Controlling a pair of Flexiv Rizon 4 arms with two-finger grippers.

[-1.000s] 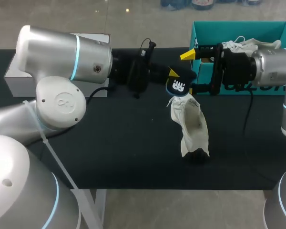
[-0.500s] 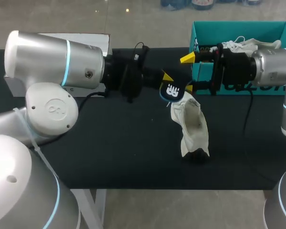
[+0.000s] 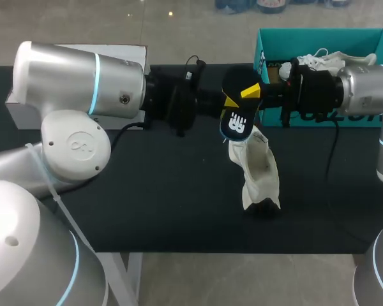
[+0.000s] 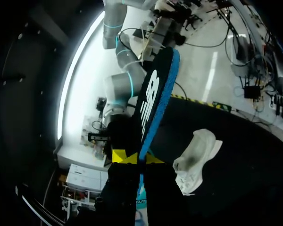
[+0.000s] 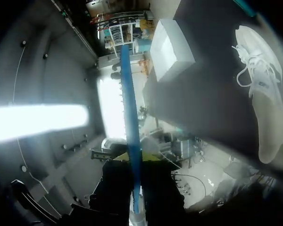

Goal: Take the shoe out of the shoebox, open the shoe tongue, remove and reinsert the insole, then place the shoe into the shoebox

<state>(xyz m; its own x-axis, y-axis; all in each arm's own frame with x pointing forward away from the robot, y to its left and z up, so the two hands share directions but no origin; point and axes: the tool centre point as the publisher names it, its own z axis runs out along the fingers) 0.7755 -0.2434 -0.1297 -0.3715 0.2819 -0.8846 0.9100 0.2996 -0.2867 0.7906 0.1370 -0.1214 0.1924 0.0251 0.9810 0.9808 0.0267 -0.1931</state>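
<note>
- Black surface point(image 3: 147, 191) under both arms; teal shoebox point(image 3: 319, 38) at far right, white box point(image 3: 131, 52) at far left.
- Near the middle of it: white shoe point(image 3: 255, 172), lying on its side, out of the shoebox, held by nothing.
- Up in the air, between the arms: dark insole point(image 3: 237, 121) with blue edge, out of the shoe and apart from it in left wrist view.
- Left end effector point(image 4: 137, 157): clamped on one long edge of the insole, a yellow tip on either side.
- Right end effector point(image 5: 137, 157): seemingly closed on the same insole too, with the blue edge running straight between its fingers.
- Judged step: hand-over or regrip ahead of reinsertion.
- Risk one: both clamped and pulling different ways, so buckling the insole or yanking it from one grip.
- Risk two: letting go on one side before the other grip is firm. With only a thin edge held, likely to swing or drop onto the surface.
- Risk three: pushing the insole into a loose shoe, with sliding of the shoe or folding at the toe instead of seating flat.
- Risk four: wrists close together, with little room for a turn without bumping.
</note>
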